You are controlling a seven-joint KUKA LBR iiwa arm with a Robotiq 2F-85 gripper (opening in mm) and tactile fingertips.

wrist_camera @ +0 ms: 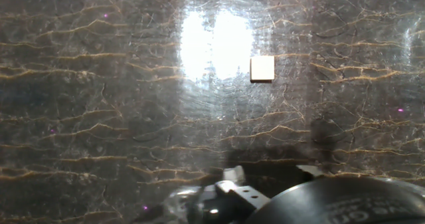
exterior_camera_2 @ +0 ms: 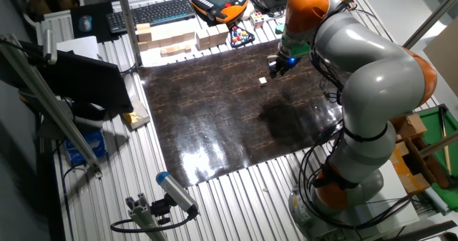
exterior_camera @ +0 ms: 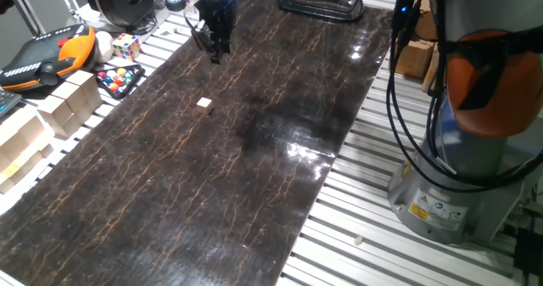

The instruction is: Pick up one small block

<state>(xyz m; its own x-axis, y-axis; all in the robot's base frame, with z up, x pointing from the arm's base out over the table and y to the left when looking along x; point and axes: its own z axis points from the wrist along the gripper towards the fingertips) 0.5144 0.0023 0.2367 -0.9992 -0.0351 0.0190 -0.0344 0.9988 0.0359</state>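
The small block (exterior_camera: 204,104) is a tiny pale cube lying alone on the dark marbled mat (exterior_camera: 170,210), left of the mat's middle. The other fixed view shows the small block (exterior_camera_2: 263,81) close to the mat's far edge. My gripper (exterior_camera: 214,50) hangs above the mat beyond the block, a short way off and not touching it. Its dark fingers stand apart with nothing between them. In the other fixed view the gripper (exterior_camera_2: 275,68) sits just right of the block. In the hand view the block (wrist_camera: 262,69) lies ahead, right of centre, beside a bright glare patch.
Large pale wooden blocks (exterior_camera: 68,103) line the mat's left side, with a multicoloured puzzle cube (exterior_camera: 126,46), a tray of coloured balls (exterior_camera: 119,78) and an orange pendant (exterior_camera: 51,53) behind them. A black clamp (exterior_camera: 321,2) lies at the far end. The arm's base (exterior_camera: 458,184) stands at the right.
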